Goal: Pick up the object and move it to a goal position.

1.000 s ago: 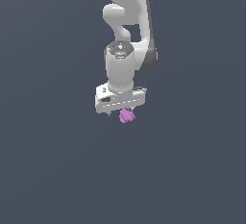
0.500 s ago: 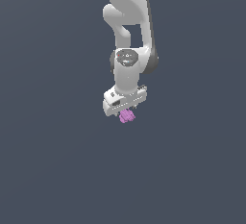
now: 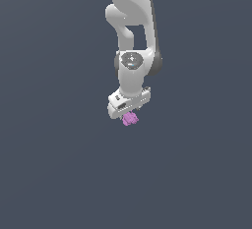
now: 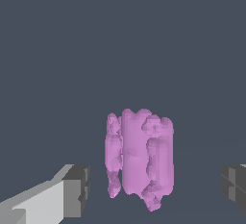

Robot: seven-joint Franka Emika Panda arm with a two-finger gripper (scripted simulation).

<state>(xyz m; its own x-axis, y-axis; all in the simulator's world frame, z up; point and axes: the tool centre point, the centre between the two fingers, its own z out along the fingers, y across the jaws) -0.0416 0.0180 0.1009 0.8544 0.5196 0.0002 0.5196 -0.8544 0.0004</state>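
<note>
The object [image 3: 130,119] is a small, lumpy purple-pink piece directly under the white gripper [image 3: 128,113] in the exterior view. In the wrist view the object [image 4: 139,155] stands between the two grey fingertips [image 4: 79,189]. A gap shows on each side of it, wider on the side of the far fingertip. The gripper [image 4: 156,188] is open and straddles the object without touching it. Whether the object rests on the dark surface cannot be told.
A plain dark grey-blue surface [image 3: 59,174] fills both views. The white arm [image 3: 130,21] rises out of the top of the exterior view. No other object or edge shows.
The hand has turned about its vertical axis and shifted slightly toward the exterior view's right, settling over the object. The object has stayed where it was.
</note>
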